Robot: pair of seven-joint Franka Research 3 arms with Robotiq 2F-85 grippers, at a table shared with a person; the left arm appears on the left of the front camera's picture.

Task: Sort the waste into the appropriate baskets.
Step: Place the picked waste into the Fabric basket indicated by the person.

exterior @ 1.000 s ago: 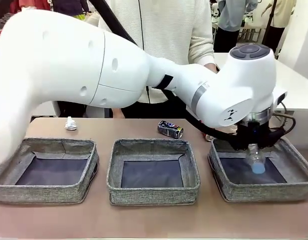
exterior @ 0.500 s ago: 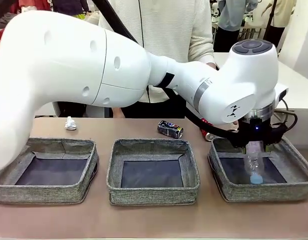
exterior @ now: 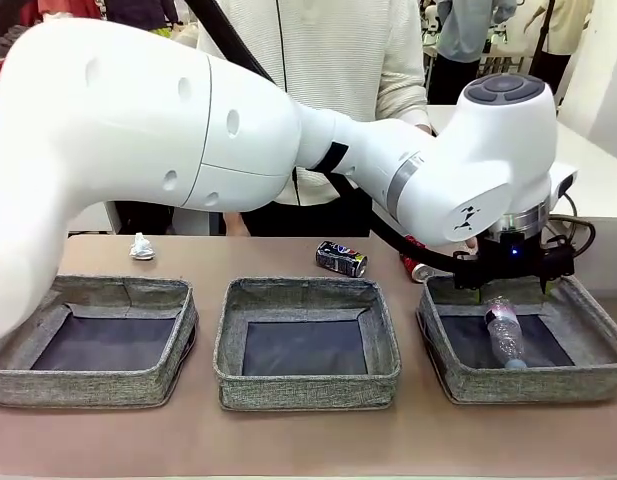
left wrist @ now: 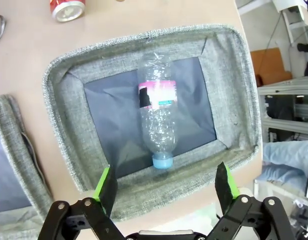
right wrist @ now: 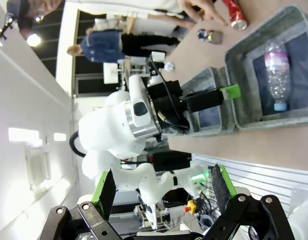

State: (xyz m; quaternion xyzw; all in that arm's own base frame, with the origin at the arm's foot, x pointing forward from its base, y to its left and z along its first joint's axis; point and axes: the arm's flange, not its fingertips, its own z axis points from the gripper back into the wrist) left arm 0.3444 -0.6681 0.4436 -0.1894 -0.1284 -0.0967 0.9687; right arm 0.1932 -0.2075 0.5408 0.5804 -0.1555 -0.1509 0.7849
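Observation:
A clear plastic bottle (exterior: 504, 335) with a pink label and blue cap lies flat on the dark bottom of the right basket (exterior: 528, 385). My left gripper (exterior: 512, 285) hangs open just above it, reached across from the left. From the left wrist the bottle (left wrist: 156, 120) lies free below the spread gripper (left wrist: 166, 185), inside the basket (left wrist: 144, 36). A dark can (exterior: 341, 258) and a red can (exterior: 413, 268) lie on the table behind the baskets; a white tissue wad (exterior: 141, 246) sits far left. My right gripper (right wrist: 162, 189) is open and holds nothing, well away from the table.
The left basket (exterior: 88, 385) and the middle basket (exterior: 306, 388) hold nothing. A person stands at the far side, one hand (right wrist: 201, 7) near the red can (right wrist: 234, 15). My big left arm spans the upper part of the front view.
My left gripper has opened and let go of the bottle, which dropped from hanging upright to lying flat in the right basket.

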